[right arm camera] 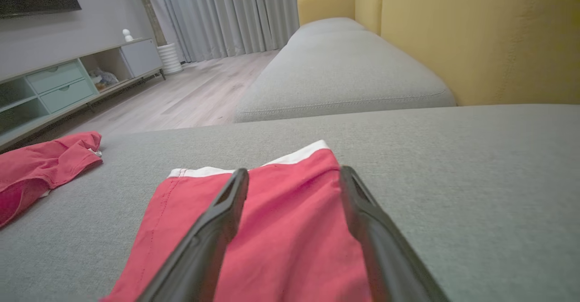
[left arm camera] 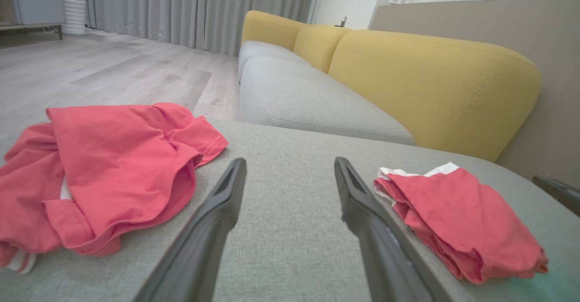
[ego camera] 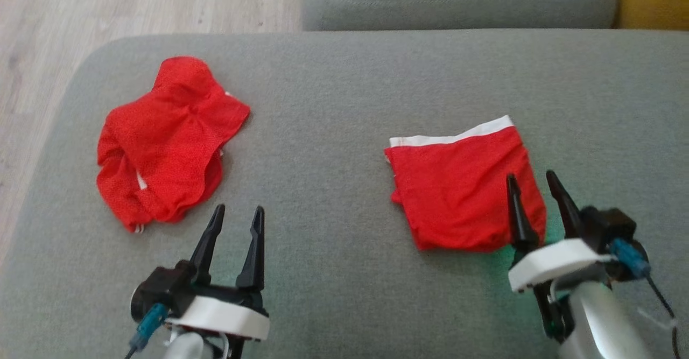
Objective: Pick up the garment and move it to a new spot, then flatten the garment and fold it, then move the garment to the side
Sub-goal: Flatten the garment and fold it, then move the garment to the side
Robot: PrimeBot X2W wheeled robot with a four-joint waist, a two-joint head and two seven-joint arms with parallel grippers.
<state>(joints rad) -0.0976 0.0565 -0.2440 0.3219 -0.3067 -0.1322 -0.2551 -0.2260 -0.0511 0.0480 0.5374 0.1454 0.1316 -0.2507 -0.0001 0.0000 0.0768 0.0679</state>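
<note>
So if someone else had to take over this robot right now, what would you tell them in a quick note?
Left gripper: open, empty, just on the near side of the jersey.
Right gripper: open, empty, fingers over the folded red cloth with white edging; I cannot tell whether they touch it.
Where: the jersey lies in a crumpled heap on the left of the grey cushion, the folded red cloth on the right.
Done: nothing on the jersey; it is not picked up, flattened or folded.
Left: pick it up, move it, flatten, fold, set it aside.
</note>
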